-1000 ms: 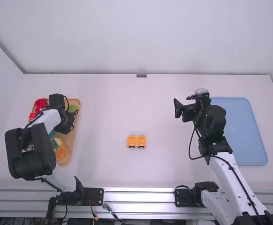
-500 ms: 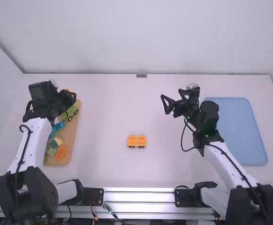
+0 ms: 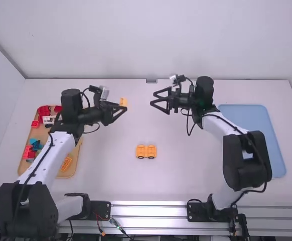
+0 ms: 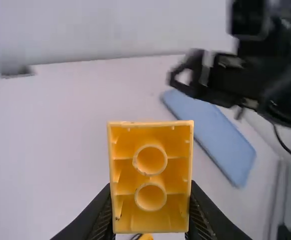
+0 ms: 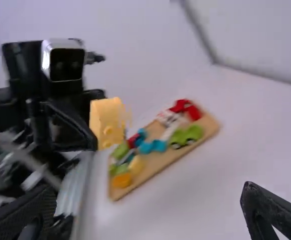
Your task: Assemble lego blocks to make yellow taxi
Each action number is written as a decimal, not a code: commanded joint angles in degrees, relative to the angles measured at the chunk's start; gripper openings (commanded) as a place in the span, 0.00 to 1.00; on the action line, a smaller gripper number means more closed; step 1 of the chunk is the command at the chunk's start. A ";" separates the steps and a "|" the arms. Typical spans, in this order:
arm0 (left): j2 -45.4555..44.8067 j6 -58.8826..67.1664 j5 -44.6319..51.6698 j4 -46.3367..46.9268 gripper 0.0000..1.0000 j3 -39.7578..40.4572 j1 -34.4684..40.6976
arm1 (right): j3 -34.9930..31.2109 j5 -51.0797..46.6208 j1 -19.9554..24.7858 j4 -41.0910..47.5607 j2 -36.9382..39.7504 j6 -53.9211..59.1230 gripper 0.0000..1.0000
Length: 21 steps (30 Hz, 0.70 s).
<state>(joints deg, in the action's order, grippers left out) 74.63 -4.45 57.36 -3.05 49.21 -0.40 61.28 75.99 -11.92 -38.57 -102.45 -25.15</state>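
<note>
As the left gripper (image 3: pixel 123 106) holds a yellow-orange block (image 4: pixel 150 177) clamped between its fingers above the white table (image 3: pixel 106 181), the right gripper (image 3: pixel 153 98) faces it across a gap, its own fingers spread apart with nothing between them. The block is turned on its side, its hollow underside toward the left wrist camera. Nearer the arms' bases, around the middle of the table, a wheeled piece (image 3: pixel 151 150) of matching colour sits apart from both grippers. It looks like the taxi's lower half, and the held block its likely top.

The step in hand appears to be bringing that part over for assembly, with the two pieces unjoined. Facing grippers suggest a handover: the right fingers would need to line up, close squarely on the block and have it firmly before the left ones let go. Whichever gripper places it must then turn the underside down, match it to the wheeled piece and press straight. A skewed grip could twist the block or drop it, and an off-centre push could roll the wheeled piece away. Assorted blocks lie in a wooden tray (image 3: pixel 75 154) beside the left arm; a blue tray (image 3: pixel 256 118) rests at the right.
</note>
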 commanded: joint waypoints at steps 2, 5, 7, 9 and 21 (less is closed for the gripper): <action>1.84 5.38 6.16 -2.43 0.22 -0.72 4.07 | 4.66 13.42 -1.38 0.39 -2.95 -1.25 0.91; 4.07 5.31 5.73 -5.42 0.21 -0.74 6.60 | 5.53 13.40 -2.78 -0.17 -4.37 0.02 0.94; 5.18 5.05 6.29 -6.97 0.20 -0.74 7.17 | 5.51 13.40 -3.17 -0.22 -4.37 1.36 0.94; 7.13 1.90 6.32 -9.99 0.19 -0.74 7.08 | 5.51 13.38 -3.56 -0.26 -4.31 2.84 0.94; 14.56 -3.89 14.62 -23.34 0.16 -0.74 7.13 | 5.53 12.70 -3.58 -0.46 -4.28 7.45 0.78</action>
<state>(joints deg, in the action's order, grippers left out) 88.33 -6.70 69.54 -25.87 49.10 6.90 65.19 87.94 -15.53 -38.83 -106.17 -18.76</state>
